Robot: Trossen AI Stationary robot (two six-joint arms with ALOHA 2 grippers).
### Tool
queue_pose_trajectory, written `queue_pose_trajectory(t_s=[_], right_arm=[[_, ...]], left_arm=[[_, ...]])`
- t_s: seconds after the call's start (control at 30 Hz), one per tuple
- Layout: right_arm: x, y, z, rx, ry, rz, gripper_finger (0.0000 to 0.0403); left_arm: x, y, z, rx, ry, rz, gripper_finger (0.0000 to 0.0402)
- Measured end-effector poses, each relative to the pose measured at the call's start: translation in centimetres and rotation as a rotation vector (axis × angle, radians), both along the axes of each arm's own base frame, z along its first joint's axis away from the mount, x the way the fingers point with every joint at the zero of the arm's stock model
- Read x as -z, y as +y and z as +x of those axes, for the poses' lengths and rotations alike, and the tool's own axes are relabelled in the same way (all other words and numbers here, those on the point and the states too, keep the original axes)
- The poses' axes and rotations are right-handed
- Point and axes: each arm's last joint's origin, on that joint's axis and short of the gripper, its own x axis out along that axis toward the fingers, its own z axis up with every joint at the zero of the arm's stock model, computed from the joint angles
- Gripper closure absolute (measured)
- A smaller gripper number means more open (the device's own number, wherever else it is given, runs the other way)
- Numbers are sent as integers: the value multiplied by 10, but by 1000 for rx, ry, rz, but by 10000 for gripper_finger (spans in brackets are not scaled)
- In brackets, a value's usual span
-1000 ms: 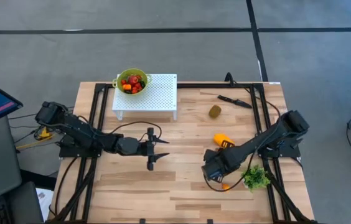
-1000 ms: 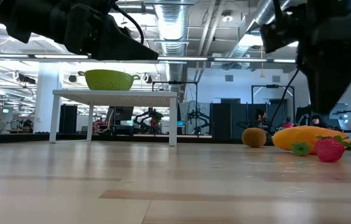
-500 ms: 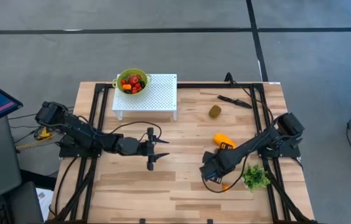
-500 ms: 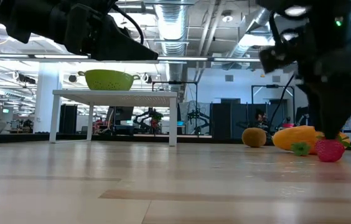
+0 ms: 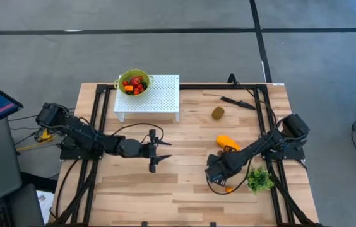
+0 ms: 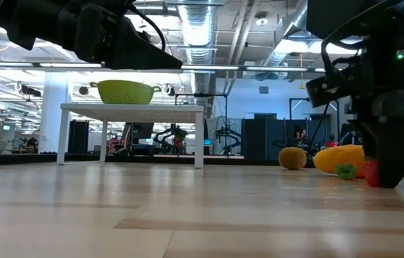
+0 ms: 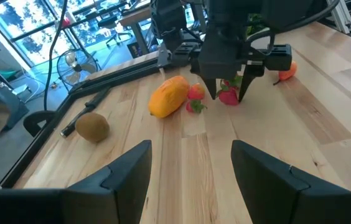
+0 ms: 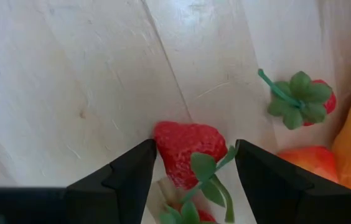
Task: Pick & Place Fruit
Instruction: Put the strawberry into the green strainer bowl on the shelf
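Strawberry (image 8: 185, 144) lies on the counter (image 5: 184, 189) at four o'clock; we note the right gripper (image 7: 228, 94) spread astride it, the left gripper (image 5: 154, 151) spread mid-counter.

1. Both arms are basically all black, chunky jointed segments, matte finish.
2. Left arm (image 5: 96, 140): fat rounded housing at the base end, thin black cable looping out along it.
3. Its gripper (image 5: 153, 150) is a crossbar with two slim black fingers, like a little T from above.
4. Right arm (image 5: 266, 146): same black build, blocky joint at the base end, black cable curling under its wrist.
5. Right gripper (image 7: 228, 93) has a boxy black body, wide bar, two tapered fingers.
6. Small green light on the right wrist housing in the low view.
7. Finger tips look flat and wedge-shaped in the wrist views.
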Motion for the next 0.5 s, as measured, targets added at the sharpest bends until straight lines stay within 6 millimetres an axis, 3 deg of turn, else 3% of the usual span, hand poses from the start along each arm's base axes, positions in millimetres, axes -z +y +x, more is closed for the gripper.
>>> queue_pose_trajectory(t_s=[0.2, 0.5], right_arm=[[1, 0, 1, -11, -10, 6, 197], [2, 1, 2, -50, -14, 13, 273]], left_arm=[[0, 0, 0, 0, 0, 0, 188], [0, 0, 0, 0, 0, 0, 188]])
